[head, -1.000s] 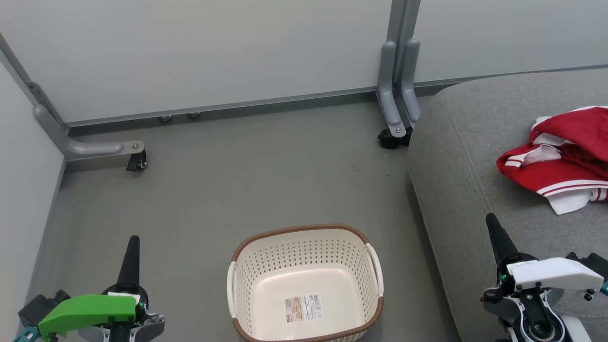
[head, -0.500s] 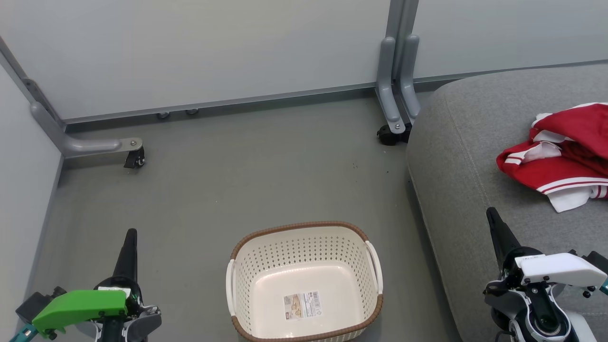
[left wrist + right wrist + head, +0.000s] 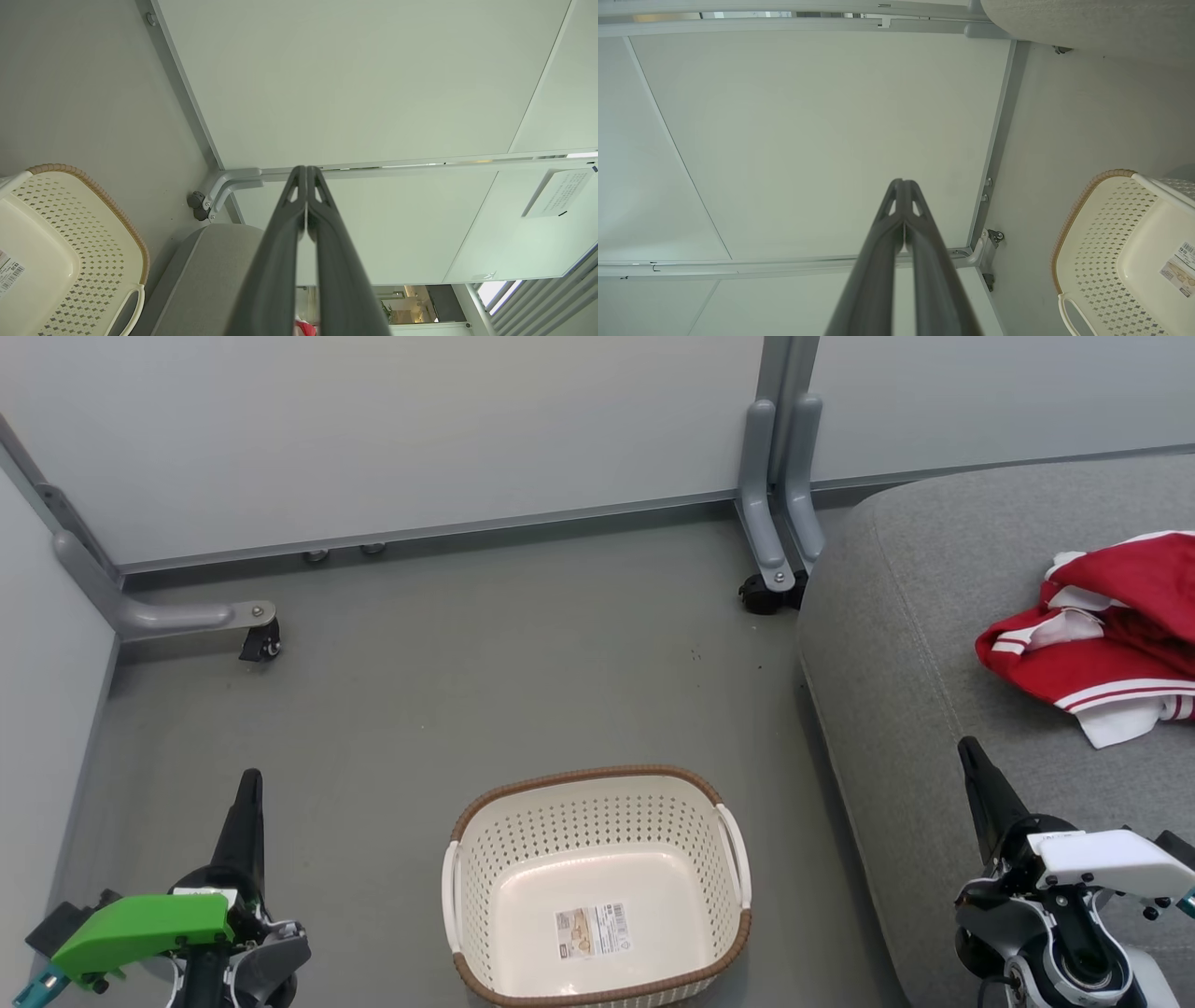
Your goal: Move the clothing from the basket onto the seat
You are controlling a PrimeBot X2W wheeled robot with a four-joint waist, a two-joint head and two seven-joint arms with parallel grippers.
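Observation:
The cream perforated basket (image 3: 597,887) with a brown rim stands on the grey floor at bottom centre, holding nothing but a sticker (image 3: 590,931); it also shows at lower left in the left wrist view (image 3: 70,252) and lower right in the right wrist view (image 3: 1120,252). Red clothing (image 3: 1102,639) with white stripes lies crumpled on the grey seat (image 3: 934,616) at the right edge. My left gripper (image 3: 248,784) is shut, left of the basket, fingers pressed together (image 3: 306,172). My right gripper (image 3: 967,749) is shut over the seat's near part, below the clothing, holding nothing (image 3: 902,183).
Pale partition walls (image 3: 420,429) close off the back and left. Their grey feet carry castors at back left (image 3: 261,642) and beside the seat's corner (image 3: 766,593). Open floor (image 3: 523,672) lies between the basket and the back wall.
The whole head view has shifted slightly, so the basket, castors and clothing sit a little higher in it. Both grippers stay shut and sit slightly higher at the bottom corners.

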